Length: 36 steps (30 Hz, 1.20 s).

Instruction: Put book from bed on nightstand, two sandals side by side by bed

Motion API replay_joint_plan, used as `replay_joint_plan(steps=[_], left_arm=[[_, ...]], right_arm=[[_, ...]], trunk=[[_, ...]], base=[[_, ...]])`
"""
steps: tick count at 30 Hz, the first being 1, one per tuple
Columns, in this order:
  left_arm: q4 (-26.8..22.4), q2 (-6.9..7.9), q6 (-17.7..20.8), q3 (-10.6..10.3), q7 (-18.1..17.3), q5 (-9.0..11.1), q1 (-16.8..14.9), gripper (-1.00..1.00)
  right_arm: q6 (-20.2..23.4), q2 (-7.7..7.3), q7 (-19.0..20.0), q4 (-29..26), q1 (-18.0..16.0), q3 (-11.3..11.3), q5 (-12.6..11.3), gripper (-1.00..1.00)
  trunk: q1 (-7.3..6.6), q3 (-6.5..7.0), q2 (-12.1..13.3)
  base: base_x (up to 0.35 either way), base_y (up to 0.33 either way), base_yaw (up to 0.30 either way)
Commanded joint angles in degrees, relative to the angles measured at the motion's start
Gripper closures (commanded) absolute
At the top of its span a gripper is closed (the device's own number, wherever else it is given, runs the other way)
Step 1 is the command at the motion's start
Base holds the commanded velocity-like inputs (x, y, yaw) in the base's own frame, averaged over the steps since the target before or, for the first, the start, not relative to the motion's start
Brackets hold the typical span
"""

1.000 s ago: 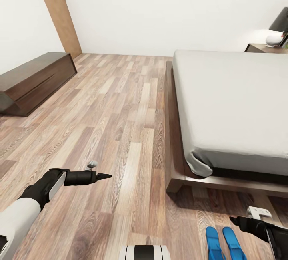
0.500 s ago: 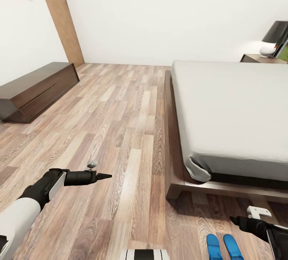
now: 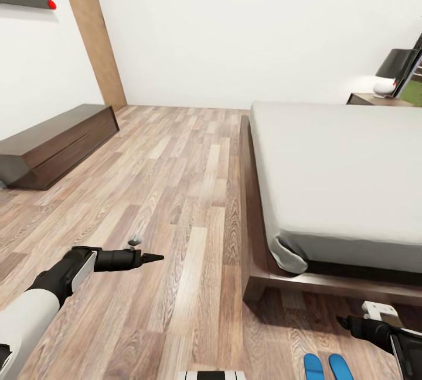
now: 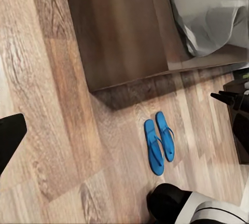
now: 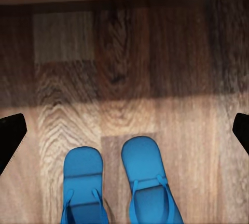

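Note:
Two bright blue sandals lie side by side on the plank floor just off the bed's foot corner, soles parallel and close under my right wrist camera. The bed has a bare pale-grey mattress on a dark-brown frame; the book is out of view. A nightstand stands beyond the bed's far side. My right gripper hovers above the sandals, open, its fingertips far apart and empty. My left gripper hangs over bare floor left of the bed, one fingertip showing wide of centre, holding nothing.
A long dark bench-like unit stands along the left wall beside a wooden pillar. A black lamp and a white round object sit on the nightstand. Open plank floor stretches between bench and bed.
The whole head picture has shifted downward, so the camera has tilted up: the sandals now sit at the bottom edge and more wall shows. Both arms hold the same pose.

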Motion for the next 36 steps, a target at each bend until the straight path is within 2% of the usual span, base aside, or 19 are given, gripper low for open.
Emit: replay_joint_plan(steps=[1, 24, 36], left_arm=[[0.0, 0.07, 0.4, -0.3, 0.0, 0.5, 0.0, -1.0], [0.0, 0.07, 0.4, -0.3, 0.1, 0.5, 0.0, -1.0], [0.0, 0.07, 0.4, -0.3, 0.1, 0.5, 0.0, -1.0]], right_arm=[[0.1, 0.04, 0.5, -0.1, -0.1, -0.2, 0.6, -1.0], [0.1, 0.04, 0.5, -0.1, -0.1, -0.2, 0.6, -1.0], [0.0, 0.04, 0.5, 0.0, -0.1, -0.2, 0.6, -1.0]], trunk=[[-0.03, 0.18, 0.0], [-0.63, 5.27, 0.3], [-3.26, 7.43, 5.1]], base=[[0.0, 0.0, 0.0], [0.0, 0.0, 0.0], [0.0, 0.0, 0.0]])
